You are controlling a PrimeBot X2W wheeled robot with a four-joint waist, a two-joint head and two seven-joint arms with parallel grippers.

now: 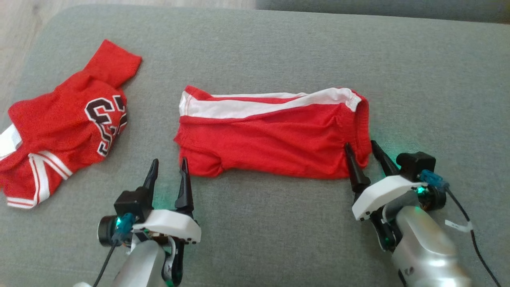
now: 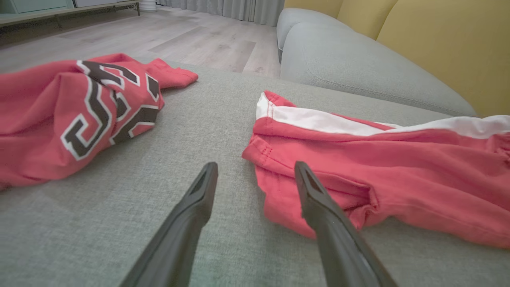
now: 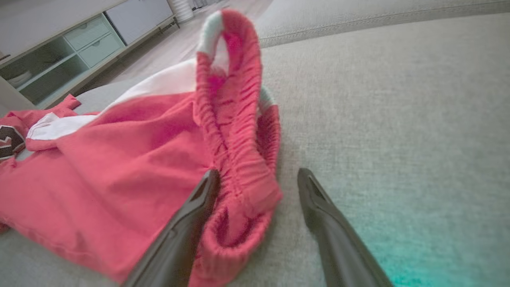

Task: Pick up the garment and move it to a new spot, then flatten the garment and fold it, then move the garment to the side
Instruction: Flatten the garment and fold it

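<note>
The garment is a pair of red shorts with a white side stripe, lying folded lengthwise across the middle of the grey cushion. My left gripper stands open at the shorts' lower left corner, its right finger just at the hem, nothing held. At the lower right corner my right gripper is open too. The elastic waistband bulges up between its spread fingers, and the left finger lies over the red fabric.
A crumpled red jersey with black-and-white numbers lies at the cushion's left end, near the edge by the wood floor. Bare grey cushion runs beyond and right of the shorts. A grey and yellow sofa back and a pale cabinet stand farther off.
</note>
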